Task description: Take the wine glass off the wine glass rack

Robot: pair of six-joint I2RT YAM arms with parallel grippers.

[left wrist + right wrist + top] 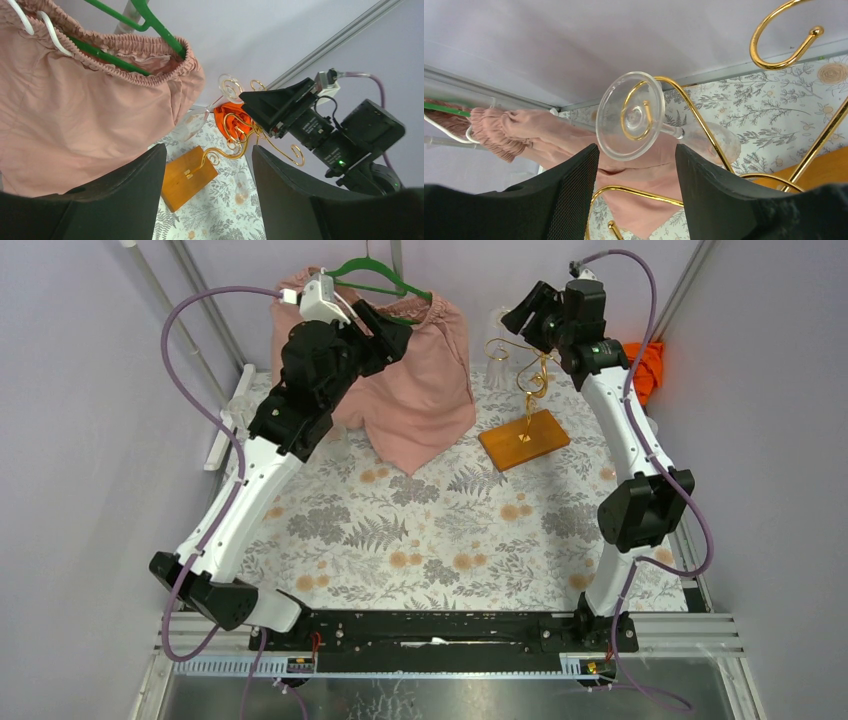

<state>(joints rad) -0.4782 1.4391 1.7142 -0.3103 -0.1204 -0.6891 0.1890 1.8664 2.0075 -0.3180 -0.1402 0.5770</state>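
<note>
While the right jaws gape wide and empty, the wine glass point(611, 125) (likely light, slick, brittle) wants a gentle stem pinch.

My table point(440, 530), covered in a print of grey ferns and orange blooms.
The wine glass rack point(523, 439) stands on its wooden base at my far right; a crumpled orange cloth point(648, 365) sits in the corner beyond.

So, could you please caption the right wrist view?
Open right gripper facing the wine glass hung on the wine glass rack.
</note>
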